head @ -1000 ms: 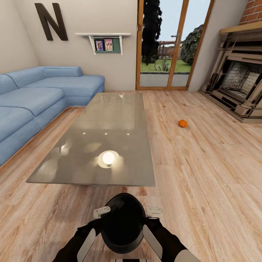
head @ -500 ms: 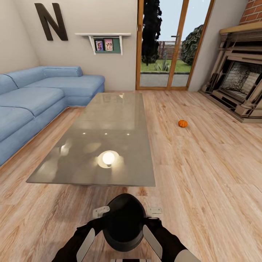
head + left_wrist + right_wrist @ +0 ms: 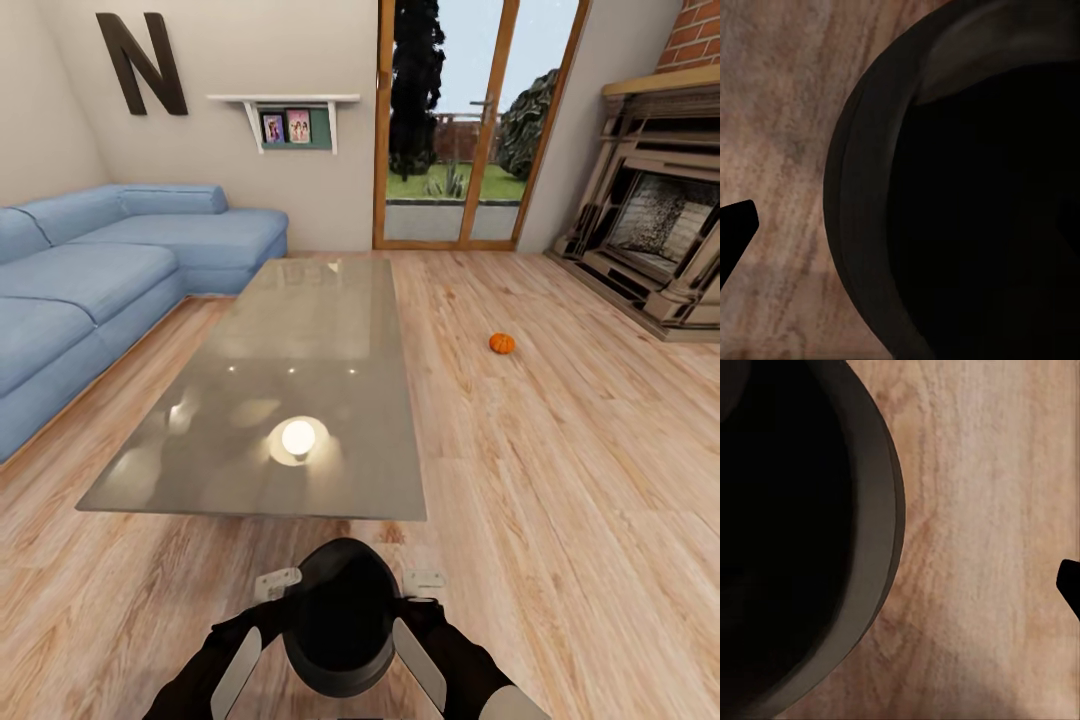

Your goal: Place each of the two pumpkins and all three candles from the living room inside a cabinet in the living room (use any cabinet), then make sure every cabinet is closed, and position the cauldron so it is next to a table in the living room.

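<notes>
Cauldron (image 3: 340,618) sits low in the head view, just in front of the near short edge of the bench (image 3: 290,390), held between both arms above the wood floor (image 3: 560,480). Black, round, wide mouth facing up, dark inside. Left claw (image 3: 278,583) is at the cauldron's left rim, right claw (image 3: 424,578) at its right rim; the left pale claw tip lies right against the pot, the right one a little apart from it. Whether either claw is pinching the rim or just close to it, cannot tell; the fingers are mostly hidden behind the pot.

Left wrist view: cauldron (image 3: 967,195) wall and dark mouth close up, floor planks beside it, one black finger tip (image 3: 735,225) at the edge, apart from the pot. Right wrist view: cauldron (image 3: 802,532) rim curve, floor next to it, a black finger tip (image 3: 1069,581) at the edge, apart from the rim.

Bench: grey glass top, reflective, a round lamp glare near its near end. Cauldron is close to it but not touching.

One pumpkin (image 3: 502,343) on the floor to the right of the bench, well apart from it, between bench and fireplace (image 3: 650,240). Blue sofa (image 3: 110,270) left of the bench. Glass door (image 3: 465,120) beyond the bench's far end, wall shelf (image 3: 285,110) and big letter N (image 3: 140,60) on the wall above the sofa
</notes>
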{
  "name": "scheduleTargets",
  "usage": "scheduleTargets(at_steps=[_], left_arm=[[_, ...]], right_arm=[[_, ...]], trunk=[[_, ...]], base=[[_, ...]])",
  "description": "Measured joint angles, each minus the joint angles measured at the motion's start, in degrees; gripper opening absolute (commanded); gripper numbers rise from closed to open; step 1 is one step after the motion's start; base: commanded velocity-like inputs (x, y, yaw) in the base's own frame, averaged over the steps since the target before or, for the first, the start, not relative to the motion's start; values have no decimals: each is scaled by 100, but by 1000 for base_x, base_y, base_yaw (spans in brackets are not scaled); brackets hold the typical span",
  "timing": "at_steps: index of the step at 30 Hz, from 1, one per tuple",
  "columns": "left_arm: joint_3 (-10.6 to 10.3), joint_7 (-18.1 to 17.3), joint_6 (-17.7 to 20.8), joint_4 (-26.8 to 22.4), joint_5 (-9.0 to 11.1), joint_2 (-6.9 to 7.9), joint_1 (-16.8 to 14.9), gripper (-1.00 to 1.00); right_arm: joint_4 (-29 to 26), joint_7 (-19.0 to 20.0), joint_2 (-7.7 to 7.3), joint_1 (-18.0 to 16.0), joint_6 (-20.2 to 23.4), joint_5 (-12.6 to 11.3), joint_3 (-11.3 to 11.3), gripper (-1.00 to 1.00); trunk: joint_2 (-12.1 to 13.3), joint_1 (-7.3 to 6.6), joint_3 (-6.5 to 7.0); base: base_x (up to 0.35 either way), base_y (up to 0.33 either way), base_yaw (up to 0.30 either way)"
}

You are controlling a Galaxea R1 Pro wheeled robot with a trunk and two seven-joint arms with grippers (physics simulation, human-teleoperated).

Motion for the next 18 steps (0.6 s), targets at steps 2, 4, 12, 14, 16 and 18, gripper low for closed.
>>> scheduleTargets(at_steps=[2,4,12,14,16,18], left_arm=[[4,4,65,0,4,3,0,100],[11,0,156,0,9,10,0,100],[21,3,239,0,13,16,0,100],[23,4,239,0,18,11,0,100],[23,5,239,0,14,6,0,100],[24,5,242,0,12,2,0,100]], right_arm=[[0,0,0,0,0,-1,0,100],[1,0,0,0,0,-1,0,100],[0,0,0,0,0,-1,0,100],[2,0,0,0,0,-1,0,100],[1,0,0,0,0,-1,0,100],[0,0,0,0,0,-1,0,100]], trunk=[[80,-44,36],[160,-88,72],[481,-263,215],[562,-307,251],[642,-351,287],[722,-395,323]], base=[[0,0,0],[-28,0,0],[-144,0,0],[-13,0,0],[-5,0,0],[-2,0,0]])
